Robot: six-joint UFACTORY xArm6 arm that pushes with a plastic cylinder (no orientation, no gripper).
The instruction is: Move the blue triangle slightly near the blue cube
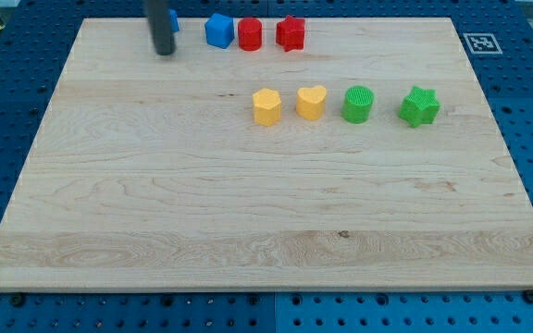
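Topmost: blue triangle (173, 20), near the board's top edge, mostly hidden behind my tip (164, 53), which holds nothing. Blue cube (218, 30) further right, apart; red cylinder (250, 34), red star (291, 33) follow. Mid-board row: two yellow blocks (266, 106) (311, 102), green cylinder (358, 104), green star (419, 106).

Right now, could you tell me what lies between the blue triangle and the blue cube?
Nothing: in the camera view, only bare board separates the blue triangle, mostly hidden behind my tip, from the blue cube.
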